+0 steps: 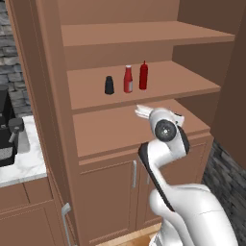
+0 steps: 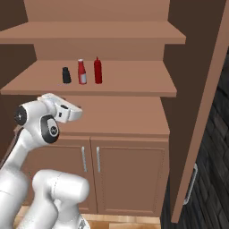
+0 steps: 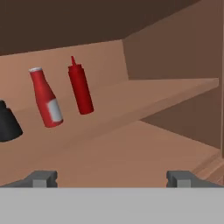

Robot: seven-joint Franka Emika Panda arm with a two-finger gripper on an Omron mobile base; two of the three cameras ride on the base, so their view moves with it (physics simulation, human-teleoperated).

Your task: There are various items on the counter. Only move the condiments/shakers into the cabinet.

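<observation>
Standing upright mid-shelf in the cabinet (image 1: 53, 91), shaker (image 1: 109, 85), labelled bottle (image 1: 128, 79) and squeeze bottle (image 1: 143, 75) leave bare shelf to their right; the gripper (image 3: 111, 177), fingers wide apart, holds nothing.

Three views toward cabinet (image 1: 120, 129) shelves

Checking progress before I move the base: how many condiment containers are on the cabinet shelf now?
3, in a row on one cabinet shelf: the black shaker at left, the labelled red bottle in the middle, the squeeze bottle at right. Nothing appears hidden behind them.
</observation>
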